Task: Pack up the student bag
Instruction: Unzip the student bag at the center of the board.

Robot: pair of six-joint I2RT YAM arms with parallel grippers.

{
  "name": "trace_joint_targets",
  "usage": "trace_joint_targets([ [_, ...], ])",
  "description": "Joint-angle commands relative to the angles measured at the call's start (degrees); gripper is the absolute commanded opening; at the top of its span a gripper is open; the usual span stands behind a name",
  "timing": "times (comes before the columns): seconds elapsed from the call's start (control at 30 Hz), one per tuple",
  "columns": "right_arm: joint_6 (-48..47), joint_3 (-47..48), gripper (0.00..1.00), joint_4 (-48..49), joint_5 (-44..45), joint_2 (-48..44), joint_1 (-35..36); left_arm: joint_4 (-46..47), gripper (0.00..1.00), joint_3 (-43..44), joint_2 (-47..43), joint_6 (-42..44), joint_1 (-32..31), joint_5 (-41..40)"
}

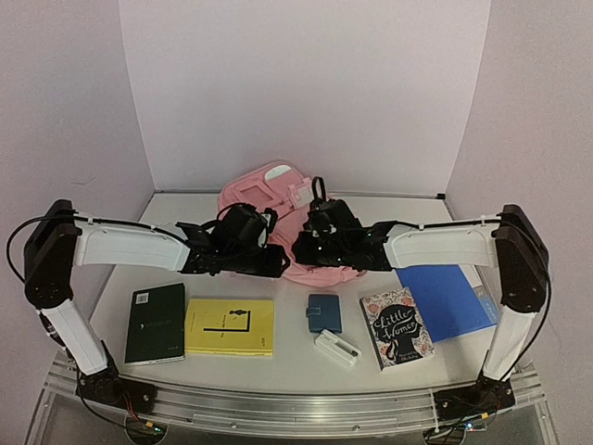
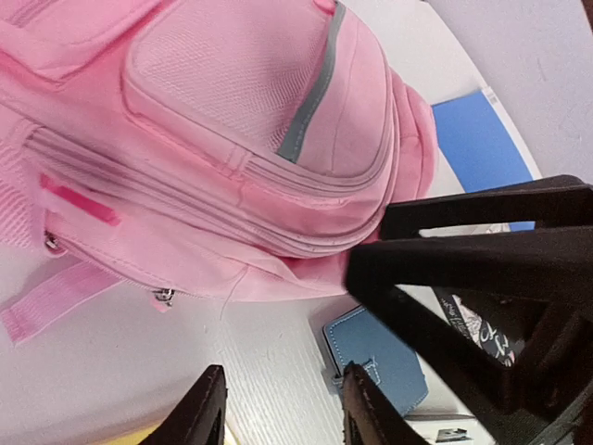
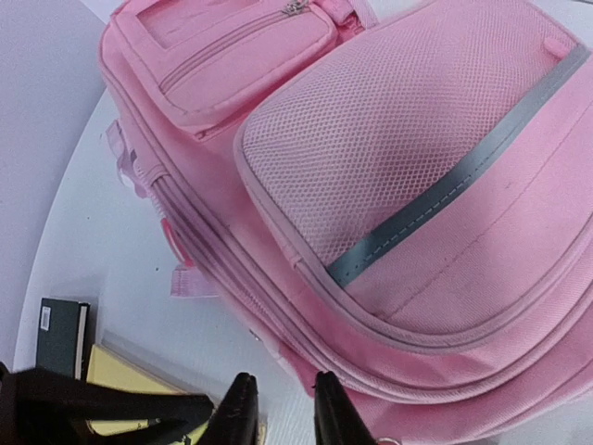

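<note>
The student bag point(image 1: 264, 185) is a large pink backpack lying flat at the back middle of the table, zipped pockets up, with grey reflective strips point(image 3: 454, 185). Both arms reach over its near edge. My left gripper point(image 1: 271, 262) is open and empty in the left wrist view point(image 2: 283, 408), over bare table just in front of the bag point(image 2: 232, 139). My right gripper point(image 1: 308, 252) is open with a narrow gap point(image 3: 281, 413), empty, and its right finger sits over the bag's lower zip edge point(image 3: 371, 352).
In front of the bag lie a dark notebook point(image 1: 156, 323), a yellow book point(image 1: 230, 326), a blue wallet point(image 1: 324, 312), a small white case point(image 1: 337, 349), a "Little Women" book point(image 1: 397, 326) and a blue folder point(image 1: 449, 298). The right arm point(image 2: 482, 260) crosses the left wrist view.
</note>
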Motion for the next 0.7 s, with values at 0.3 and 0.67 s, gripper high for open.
trace_joint_targets([
  [0.3, 8.91, -10.12, 0.66, 0.54, 3.2, -8.67, 2.64, -6.19, 0.86, -3.13, -9.26, -7.42, 14.74, 9.76],
  [0.67, 19.07, -14.18, 0.81, -0.67, 4.8, -7.99, 0.93, -3.72, 1.0, 4.91, 0.57, -12.5, 25.56, 17.36],
])
